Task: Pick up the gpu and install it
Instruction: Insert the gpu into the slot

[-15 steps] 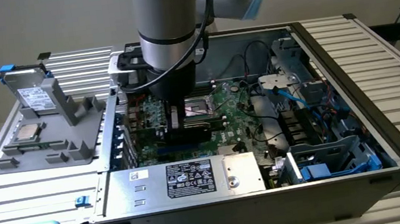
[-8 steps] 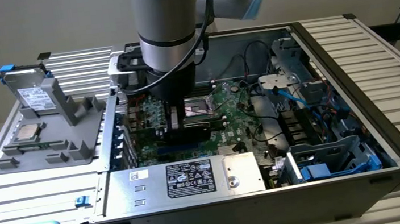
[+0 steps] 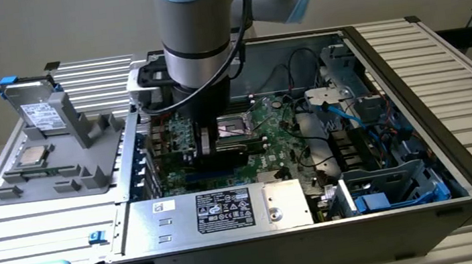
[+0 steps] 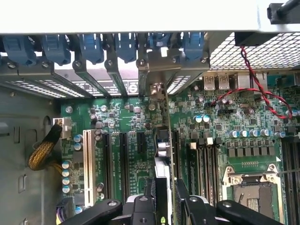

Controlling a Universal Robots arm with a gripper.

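Pincer is clenched on the gpu, one finger against each face, holding the card upright and edge-on over the motherboard inside the open case. The card's bracket reaches the far row of slot covers with blue clips. Its lower edge stands between the long black slots and the CPU socket; whether it is seated I cannot tell. The arm reaches down into the case. On the exterior view's left, a grey tray with a drive sits on the counter.
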